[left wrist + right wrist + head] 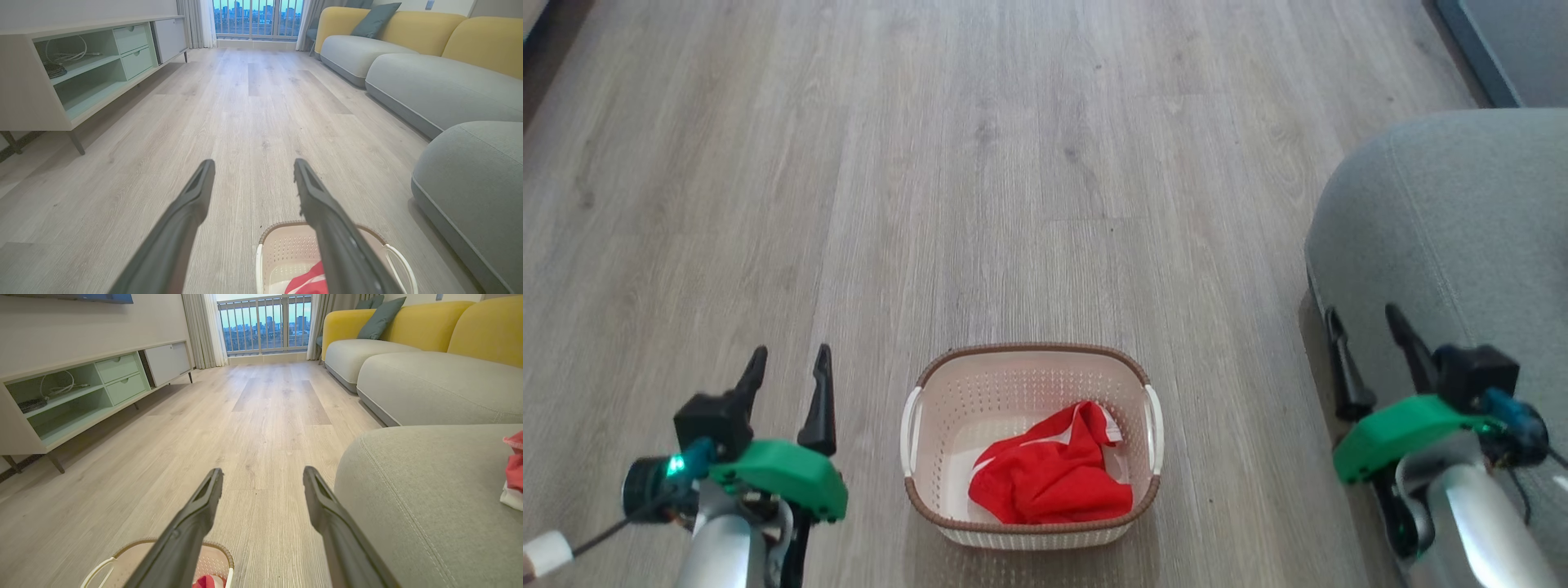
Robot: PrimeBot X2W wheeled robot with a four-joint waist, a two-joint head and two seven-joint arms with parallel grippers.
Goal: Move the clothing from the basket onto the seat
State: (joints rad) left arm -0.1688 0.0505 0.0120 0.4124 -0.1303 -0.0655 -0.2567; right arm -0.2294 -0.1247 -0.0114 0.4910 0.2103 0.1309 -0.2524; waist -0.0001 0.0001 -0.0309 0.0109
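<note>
- Plainly, I held nothing: my left gripper (pixel 792 351) and my right gripper (pixel 1361 311) both stood with jaws spread wide and empty.
- The clothing (pixel 1052 478) lay crumpled in the basket (pixel 1029 349), bunched toward its near wall and right side, with one fold riding up toward the right handle.
- The basket sat on the floor (pixel 1013 163) between my grippers, and the seat (pixel 1454 212) rose to its right, just beside my right gripper.
- I judged the clothing light, soft and limp: it would sag and trail from whatever point I pinched, and a loose end could catch on the rim.
- The raised fold at the heap's top looked the best hold, since a pinch there would gather several layers and keep my fingers off the wall.
- The basket looked light too, so a dragging hem might tip or shift it.
</note>
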